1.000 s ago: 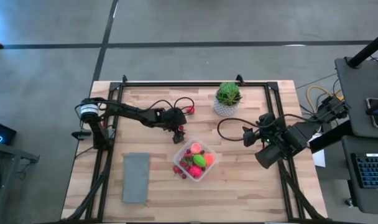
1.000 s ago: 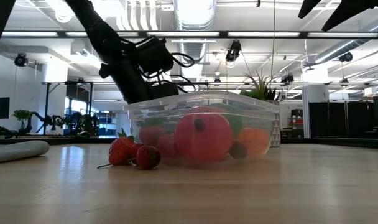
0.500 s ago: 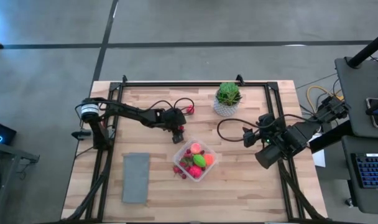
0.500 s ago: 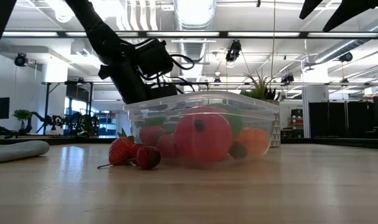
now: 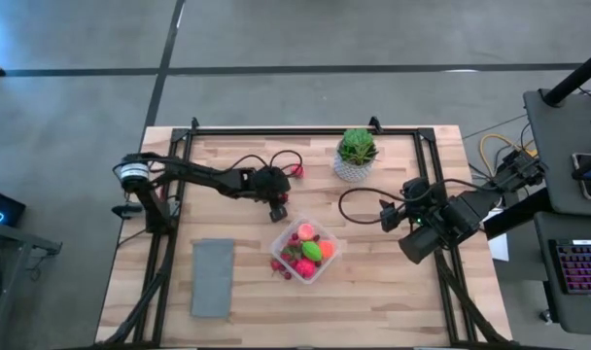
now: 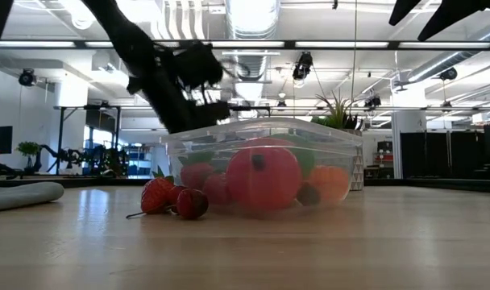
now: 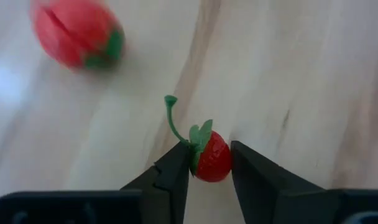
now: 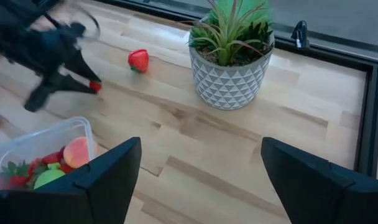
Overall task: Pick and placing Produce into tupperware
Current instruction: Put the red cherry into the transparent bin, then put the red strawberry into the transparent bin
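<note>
My left gripper (image 5: pixel 279 209) stands just left of the far side of the tupperware (image 5: pixel 307 250), shut on a small red strawberry (image 7: pixel 211 158) with a green cap and stem. A larger strawberry (image 5: pixel 297 172) lies on the table beyond it. The clear tupperware (image 6: pixel 265 165) holds pink, orange, green and red produce. A few red berries (image 6: pixel 171 198) lie on the table against its left near side. My right gripper (image 8: pixel 201 180) hangs open well above the table's right part, with nothing between its fingers. My left gripper pinches the small strawberry's body (image 7: pixel 215 163) between its two fingertips (image 7: pixel 176 165). The green cap lies against one finger and the curved stem (image 7: pixel 171 118) sticks out past the tips. The fingers slant down from the table's left. The berry is at the tabletop; whether it still rests there I cannot tell.
A spiky green plant in a white patterned pot (image 5: pixel 357 154) stands at the far middle. A flat grey rectangle (image 5: pixel 212 277) lies near the left front. A black frame (image 5: pixel 305 130) runs along the table's edges. Bare wood lies between the pot and the tupperware.
My left gripper has shut on the small strawberry while staying over the same spot beside the tupperware. The right arm has kept still.
</note>
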You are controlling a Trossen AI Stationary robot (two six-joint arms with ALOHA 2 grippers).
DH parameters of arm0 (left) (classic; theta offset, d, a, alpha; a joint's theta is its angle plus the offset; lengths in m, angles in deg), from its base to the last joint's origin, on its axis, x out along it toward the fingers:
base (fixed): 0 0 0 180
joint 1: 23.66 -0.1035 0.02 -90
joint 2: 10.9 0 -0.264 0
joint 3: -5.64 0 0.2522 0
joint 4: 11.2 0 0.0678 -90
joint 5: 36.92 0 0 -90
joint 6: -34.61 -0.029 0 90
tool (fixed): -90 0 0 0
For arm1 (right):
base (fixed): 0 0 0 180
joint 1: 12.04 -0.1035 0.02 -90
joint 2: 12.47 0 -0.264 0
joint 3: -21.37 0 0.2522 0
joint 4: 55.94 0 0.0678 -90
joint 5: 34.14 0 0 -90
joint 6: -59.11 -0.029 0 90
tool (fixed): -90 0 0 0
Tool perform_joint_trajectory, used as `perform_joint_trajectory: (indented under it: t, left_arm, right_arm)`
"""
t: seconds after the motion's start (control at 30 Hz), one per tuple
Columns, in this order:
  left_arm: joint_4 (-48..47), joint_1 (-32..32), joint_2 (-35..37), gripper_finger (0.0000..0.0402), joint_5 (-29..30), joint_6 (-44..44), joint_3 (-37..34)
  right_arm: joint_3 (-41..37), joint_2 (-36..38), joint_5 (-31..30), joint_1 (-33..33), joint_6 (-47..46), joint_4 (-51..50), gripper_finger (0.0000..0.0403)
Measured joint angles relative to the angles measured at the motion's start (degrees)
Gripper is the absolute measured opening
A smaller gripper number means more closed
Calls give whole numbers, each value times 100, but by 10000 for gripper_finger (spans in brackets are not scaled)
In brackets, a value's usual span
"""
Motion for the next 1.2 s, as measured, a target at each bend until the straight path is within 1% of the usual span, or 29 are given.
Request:
perform_joint_trajectory:
  t: [0.1,0.23,0.33,0.43,0.53,0.63,0.73,0.83,0.93,1.07,1.2]
  left_arm:
    - [10,114,440,92,-44,39,14]
    - [-3,428,1138,91,-240,53,10]
    - [30,816,1622,91,-628,107,10]
    - [27,1289,1803,91,-974,626,1]
    - [-9,1787,1721,91,-1239,1130,-35]
    - [-2,2201,1436,91,-1132,1532,-21]
    - [88,2389,1085,94,-1051,2019,1]
    - [100,2438,806,106,-908,2544,104]
    - [76,2433,684,130,-732,2768,197]
    - [96,2421,657,176,-432,2955,341]
    - [95,2419,684,220,-411,2953,399]
  right_arm:
    - [0,0,37,0,11,0,324]
    - [0,0,54,0,116,11,320]
    - [0,2,267,0,282,17,316]
    - [0,4,606,0,504,20,316]
    - [0,4,841,0,643,26,320]
    - [0,7,916,0,655,31,324]
    - [0,9,916,0,658,36,324]
    - [0,9,916,0,656,45,320]
    - [0,9,916,0,655,62,317]
    - [0,9,924,0,647,89,317]
    - [0,9,938,0,641,160,322]
